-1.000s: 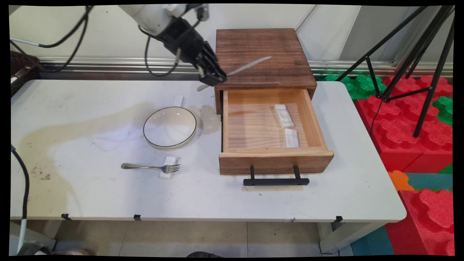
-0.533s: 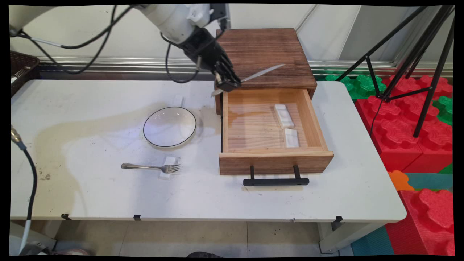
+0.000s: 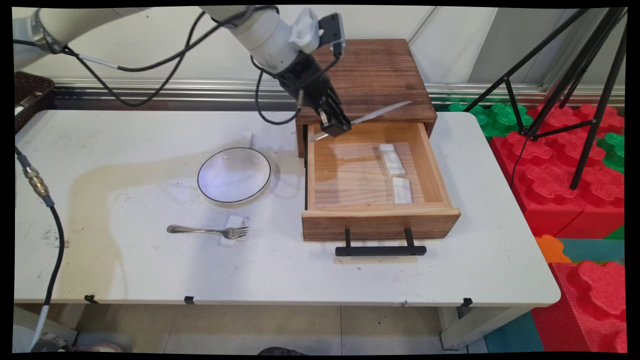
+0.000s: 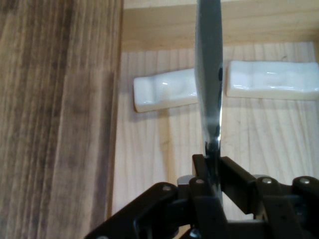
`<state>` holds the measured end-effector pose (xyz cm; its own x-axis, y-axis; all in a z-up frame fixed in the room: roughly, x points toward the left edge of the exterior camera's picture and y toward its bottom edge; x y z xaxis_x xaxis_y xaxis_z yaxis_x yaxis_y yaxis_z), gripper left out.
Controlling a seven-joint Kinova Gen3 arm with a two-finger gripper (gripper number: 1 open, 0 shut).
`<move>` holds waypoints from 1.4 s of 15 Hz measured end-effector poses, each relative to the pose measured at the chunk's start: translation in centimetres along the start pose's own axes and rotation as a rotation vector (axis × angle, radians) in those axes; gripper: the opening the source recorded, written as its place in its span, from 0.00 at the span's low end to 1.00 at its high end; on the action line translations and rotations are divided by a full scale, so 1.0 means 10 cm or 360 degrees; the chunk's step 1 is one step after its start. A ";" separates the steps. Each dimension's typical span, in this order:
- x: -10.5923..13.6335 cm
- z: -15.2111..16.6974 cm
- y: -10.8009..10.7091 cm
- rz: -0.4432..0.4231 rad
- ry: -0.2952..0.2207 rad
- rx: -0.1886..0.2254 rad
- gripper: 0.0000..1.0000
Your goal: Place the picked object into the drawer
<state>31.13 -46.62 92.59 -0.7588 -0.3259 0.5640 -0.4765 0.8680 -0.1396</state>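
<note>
Pincer [image 3: 336,131]: mine, clamped tight on a table knife [image 3: 372,115] near its handle end — in the hand view the blade [image 4: 209,79] runs straight out ahead of me from between my fingers.
Knife: held clear of everything, tilted, its tip raised toward the far right over the cabinet's front edge; a short stub of handle pokes out behind me.
Drawer [image 3: 372,220]: pulled fully out, directly under me; I hang over its back left corner.
Rests: two white ceramic rests [image 4: 164,89] lie on the drawer floor ahead of me, end to end and a little apart; seen from the hand, the blade crosses the gap between them, above them, not touching.
Cabinet [image 3: 365,75]: dark wooden top, just behind and beside me.
Tabletop [image 3: 150,270]: well behind me, a black-rimmed plate [image 3: 234,175]; nearer the front edge, a fork [image 3: 207,231] with its tines on a small white rest.
Progress: knife is lifted and over the drawer; it is not set down, and the fork lies untouched.
</note>
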 end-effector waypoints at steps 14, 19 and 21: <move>0.11 0.67 -0.05 0.0058 -0.0002 -0.0033 0.00; 0.09 0.82 -0.08 0.0071 -0.0009 -0.0041 0.00; 0.06 0.88 -0.10 0.0074 -0.0020 -0.0044 0.00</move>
<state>27.25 -50.95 85.86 -0.7855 -0.2896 0.5469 -0.4284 0.8922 -0.1429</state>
